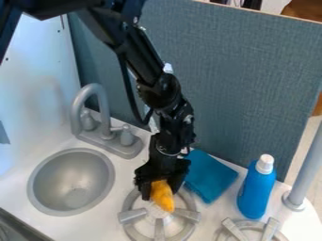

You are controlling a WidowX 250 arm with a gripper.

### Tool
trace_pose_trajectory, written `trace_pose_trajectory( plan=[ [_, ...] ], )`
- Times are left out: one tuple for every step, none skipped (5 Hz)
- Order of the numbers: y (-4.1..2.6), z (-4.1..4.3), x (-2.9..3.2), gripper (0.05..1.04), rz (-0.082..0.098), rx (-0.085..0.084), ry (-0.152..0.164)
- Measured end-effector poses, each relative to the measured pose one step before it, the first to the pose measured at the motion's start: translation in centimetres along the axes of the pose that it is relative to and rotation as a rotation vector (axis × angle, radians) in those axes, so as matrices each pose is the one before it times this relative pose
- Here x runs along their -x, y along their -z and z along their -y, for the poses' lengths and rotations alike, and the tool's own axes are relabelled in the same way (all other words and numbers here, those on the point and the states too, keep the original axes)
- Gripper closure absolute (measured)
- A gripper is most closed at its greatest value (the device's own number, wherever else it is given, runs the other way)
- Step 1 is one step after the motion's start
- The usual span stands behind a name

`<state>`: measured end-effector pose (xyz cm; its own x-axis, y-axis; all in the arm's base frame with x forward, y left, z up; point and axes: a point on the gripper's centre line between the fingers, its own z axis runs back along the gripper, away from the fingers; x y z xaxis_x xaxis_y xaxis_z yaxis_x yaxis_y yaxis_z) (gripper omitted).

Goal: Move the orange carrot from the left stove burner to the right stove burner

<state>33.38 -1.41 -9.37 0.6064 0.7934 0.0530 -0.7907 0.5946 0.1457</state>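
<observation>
My gripper (159, 189) hangs over the left stove burner (136, 230), near the middle of the view's lower part. Its fingers are closed on a yellow-orange object (162, 196), which tilts down toward the burner's centre. Whether the object's lower end touches the burner, I cannot tell. Just right of the gripper, a folded blue cloth (211, 175) lies on the counter, partly behind the arm.
A grey sink basin (72, 181) and faucet (94, 106) are at the left. A blue bottle with a white cap (256, 188) stands at the right, near a second burner (252, 230) and a grey post (306, 164). A blue-grey panel (245, 84) rises behind.
</observation>
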Motion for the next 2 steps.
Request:
trace_pose_trajectory(
  plan=[
    [-0.333,-0.938,0.837,0.334,-0.0007,0.0066,0.0264],
    [-3.201,-0.568,0.451,0.476,0.0135,0.0612,0.0282]
  ],
)
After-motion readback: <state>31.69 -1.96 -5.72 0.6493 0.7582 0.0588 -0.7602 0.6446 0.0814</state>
